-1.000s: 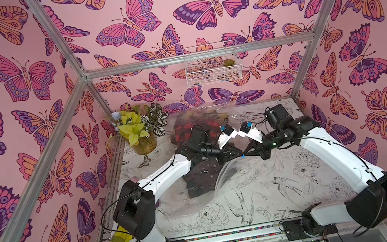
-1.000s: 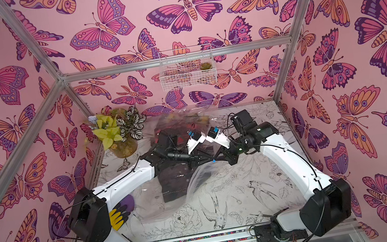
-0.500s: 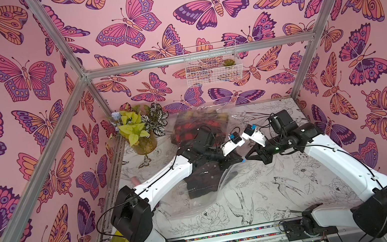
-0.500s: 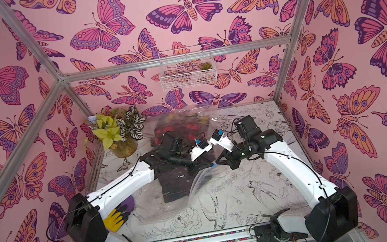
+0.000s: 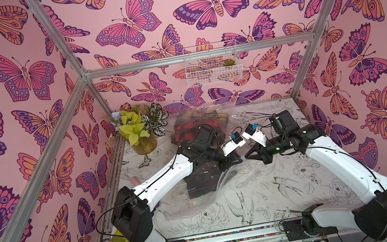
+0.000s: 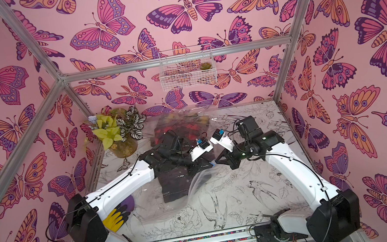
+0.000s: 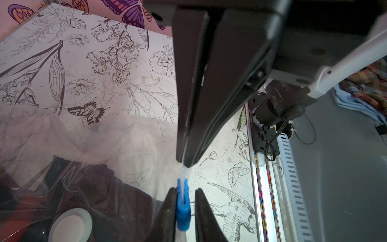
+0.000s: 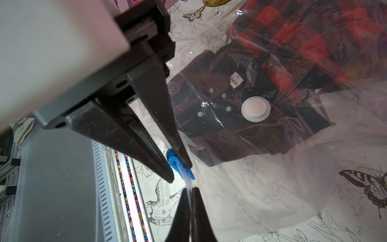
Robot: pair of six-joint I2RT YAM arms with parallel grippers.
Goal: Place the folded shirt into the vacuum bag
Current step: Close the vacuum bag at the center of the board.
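Shirt [image 5: 201, 186], folded, was noted inside the vacuum bag [image 5: 187, 206] on the table [image 5: 277, 192]. Zip edge [image 7: 185, 172] was pinched by the fully closed right gripper [image 8: 190, 188]; blue slider clip [image 7: 183, 207] was straddled, ungripped, by the slightly parted left gripper [image 7: 185, 189]. Bag film was judged limp, slippery; stiffer zip edge preferred for holding.

Blue clip [image 7: 182, 207], white valve [image 8: 255, 108], red-black checked cloth [image 8: 310, 42].

Dark folded shirt [image 8: 209, 130] lies inside the clear crinkly vacuum bag [image 8: 272, 184], beneath its white valve [image 8: 255, 109].
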